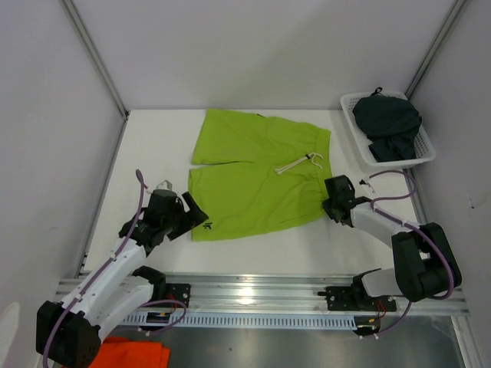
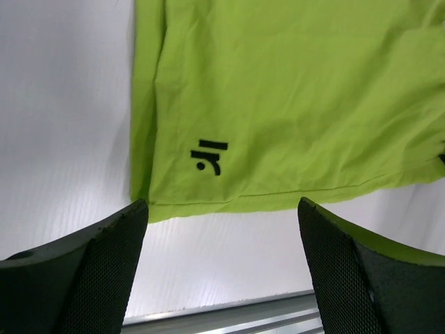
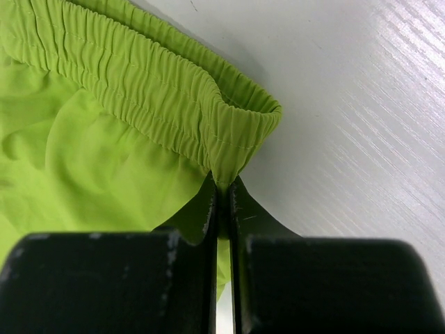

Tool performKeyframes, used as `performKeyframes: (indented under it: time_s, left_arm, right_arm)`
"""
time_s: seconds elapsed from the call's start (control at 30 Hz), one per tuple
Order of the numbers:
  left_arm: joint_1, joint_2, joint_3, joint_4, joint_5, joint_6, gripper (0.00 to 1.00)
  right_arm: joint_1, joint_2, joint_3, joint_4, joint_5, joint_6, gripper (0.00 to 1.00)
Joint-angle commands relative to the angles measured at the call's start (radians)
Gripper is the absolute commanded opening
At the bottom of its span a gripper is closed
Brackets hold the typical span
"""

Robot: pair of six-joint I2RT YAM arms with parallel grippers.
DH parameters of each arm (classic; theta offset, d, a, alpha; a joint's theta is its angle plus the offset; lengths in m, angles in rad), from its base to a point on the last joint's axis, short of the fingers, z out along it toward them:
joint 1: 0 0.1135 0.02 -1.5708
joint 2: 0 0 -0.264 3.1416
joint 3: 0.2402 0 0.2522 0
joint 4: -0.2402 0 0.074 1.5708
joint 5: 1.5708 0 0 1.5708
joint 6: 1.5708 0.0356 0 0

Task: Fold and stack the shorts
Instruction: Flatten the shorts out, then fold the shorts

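Note:
The lime green shorts (image 1: pixel 257 172) lie spread flat on the white table, waistband to the right, white drawstring on top. My left gripper (image 1: pixel 192 217) is open just off the near left leg corner; in the left wrist view its fingers (image 2: pixel 104 271) flank bare table below the hem with the black logo (image 2: pixel 208 154). My right gripper (image 1: pixel 328 205) is shut on the near waistband corner of the green shorts (image 3: pixel 229 149). The dark navy shorts (image 1: pixel 387 123) lie crumpled in a white basket at the back right.
The white basket (image 1: pixel 426 153) stands by the right wall. An aluminium rail (image 1: pixel 261 295) runs along the near table edge. An orange cloth (image 1: pixel 134 354) lies below the rail at the bottom left. Grey walls enclose the table.

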Motion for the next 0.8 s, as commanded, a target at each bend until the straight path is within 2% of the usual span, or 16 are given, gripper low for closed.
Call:
performKeyframes:
  time_s: [0.0,0.13,0.23,0.47,0.53,0.57,0.73,0.77]
  left_arm:
    - [-0.025,-0.007,-0.008,-0.137,-0.081,-0.033,0.89]
    - [-0.032,0.008,-0.034,-0.139,-0.035,-0.062,0.86]
    - [-0.038,0.031,-0.048,-0.177,-0.073,-0.127,0.85]
    - [-0.048,0.109,-0.091,-0.052,-0.038,-0.165,0.85]
    - [-0.049,0.147,-0.09,-0.03,-0.052,-0.161,0.79]
    - [-0.049,0.187,-0.091,-0.001,-0.05,-0.152,0.71]
    - [-0.049,0.282,-0.088,0.063,-0.04,-0.147,0.53]
    - [-0.049,0.293,-0.088,0.079,-0.046,-0.151,0.46]
  right_arm:
    - [0.005,-0.034,-0.006,-0.011,0.051,0.004,0.0]
    - [0.002,-0.046,-0.007,-0.011,0.053,0.004,0.0]
    - [0.004,-0.052,-0.006,-0.009,0.05,0.008,0.0]
    - [0.005,-0.04,-0.006,0.002,0.027,0.017,0.0]
    - [0.01,-0.039,-0.006,0.0,0.022,0.018,0.0]
    - [0.011,-0.042,-0.007,-0.002,0.022,0.017,0.0]
    - [0.024,-0.058,-0.013,-0.008,0.037,0.021,0.0]
    - [0.025,-0.059,-0.015,-0.011,0.036,0.021,0.0]
